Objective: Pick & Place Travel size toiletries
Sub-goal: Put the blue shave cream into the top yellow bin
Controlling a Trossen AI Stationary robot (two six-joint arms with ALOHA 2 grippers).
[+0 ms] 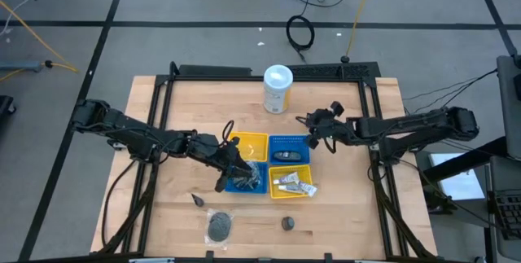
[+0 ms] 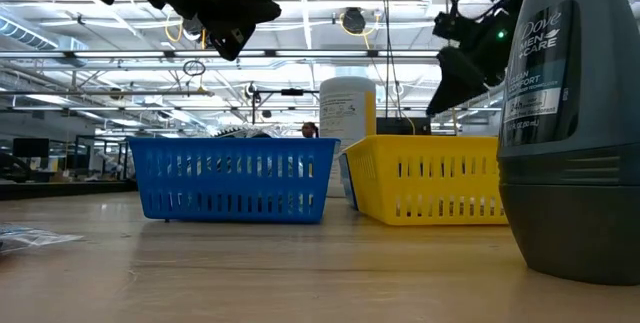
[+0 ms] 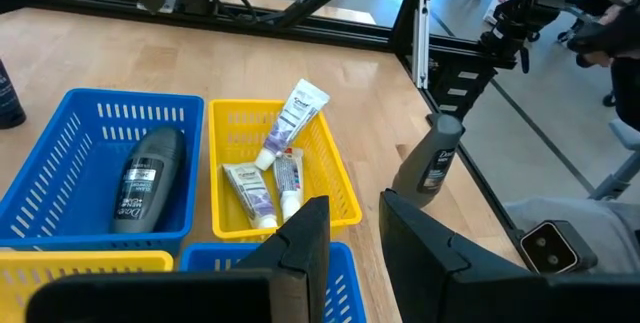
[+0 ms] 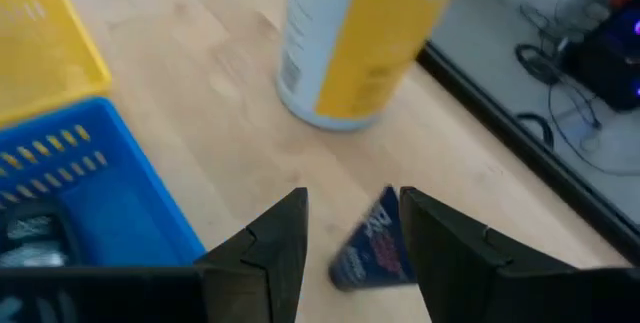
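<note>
The right tool (image 4: 352,225) hangs above the table beside the tall white canister (image 4: 360,38), jaws part open over a small blue tube (image 4: 368,253) (not yet gripped). The left tool (image 3: 352,228), jaws apart and empty, hovers over the trays, where white tubes (image 3: 270,168) lie in the yellow tray (image 3: 345,188).

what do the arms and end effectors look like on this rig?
Both arms, left arm and right arm, are black, slim and jointed, with dark cables running alongside. Left end effector and right end effector each have two flat, matte black angular fingers. No visible markings.
</note>
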